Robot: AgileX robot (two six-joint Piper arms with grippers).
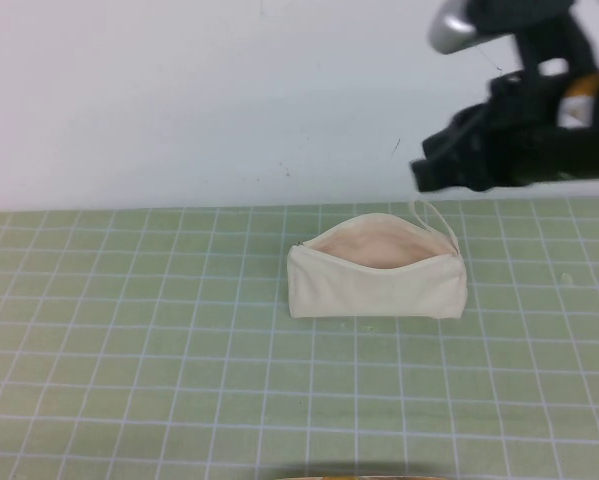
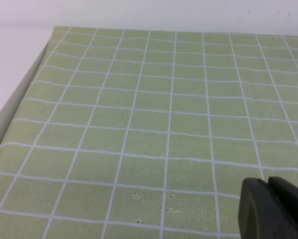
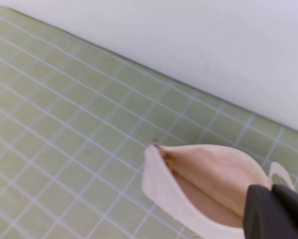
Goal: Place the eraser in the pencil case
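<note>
The cream-white pencil case [image 1: 377, 286] lies on the green grid mat, zip open, showing its pale beige lining. Its loop strap [image 1: 432, 216] is at the right end. My right gripper [image 1: 426, 176] hangs in the air above and in front of the pouch's right end, fingers shut, nothing between them. In the right wrist view the gripper [image 3: 271, 192] sits over the open pouch [image 3: 203, 181]. A small tan-yellow bit [image 3: 167, 162] shows inside at the far end; I cannot tell if it is the eraser. My left gripper [image 2: 266, 183] is shut over bare mat, out of the high view.
The green grid mat [image 1: 129, 340] covers the table up to a white wall [image 1: 179, 100] behind. The left wrist view shows the mat's edge [image 2: 19, 107] beside a white surface. A dark strip [image 1: 359, 476] shows at the bottom edge of the high view.
</note>
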